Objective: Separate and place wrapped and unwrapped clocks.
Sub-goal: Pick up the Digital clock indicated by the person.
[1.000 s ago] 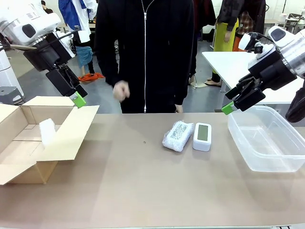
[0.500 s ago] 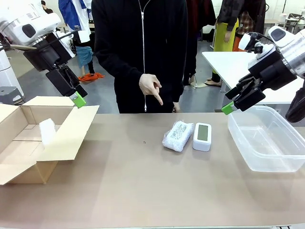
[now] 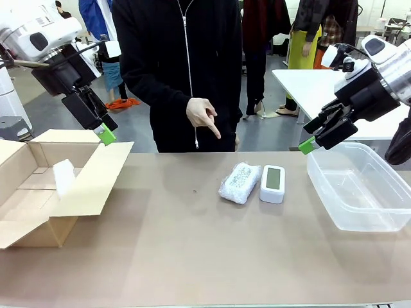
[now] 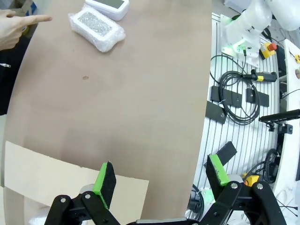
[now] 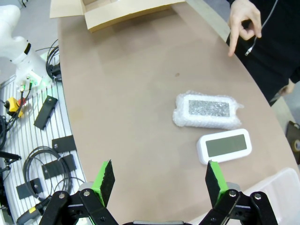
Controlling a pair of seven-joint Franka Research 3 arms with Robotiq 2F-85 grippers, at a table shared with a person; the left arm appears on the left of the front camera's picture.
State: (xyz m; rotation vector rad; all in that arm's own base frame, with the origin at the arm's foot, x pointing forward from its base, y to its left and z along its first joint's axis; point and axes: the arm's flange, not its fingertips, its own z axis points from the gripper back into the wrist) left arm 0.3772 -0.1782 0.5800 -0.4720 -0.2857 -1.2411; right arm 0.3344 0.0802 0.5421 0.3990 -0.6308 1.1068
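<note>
Brown surface carries two of the clocks close to its far edge, right of the middle: the wrapped clock and the bare clock lie just beside each other, the wrapped one on the box side, the bare one on the tub side. Both have their long axes running roughly from far edge to near edge, the wrapped one slightly slanted. At the left edge sits the open box with a whitish bundle standing inside; at the right edge sits the clear tub, with nothing in it that I can see. From the far side, the person's finger points down toward the pair.

The right hand hangs above the tub's left rim, fingers spread and holding nothing, and it is clearly the nearer one: the bare clock lies a short way to its left and below. The left hand, also spread and holding nothing, hovers over the box flap, well apart from both clocks. In the right wrist view the clocks' long sides run parallel to the line between the two pads, so I judge the wrist needs a turn to pinch across a narrow side
</note>
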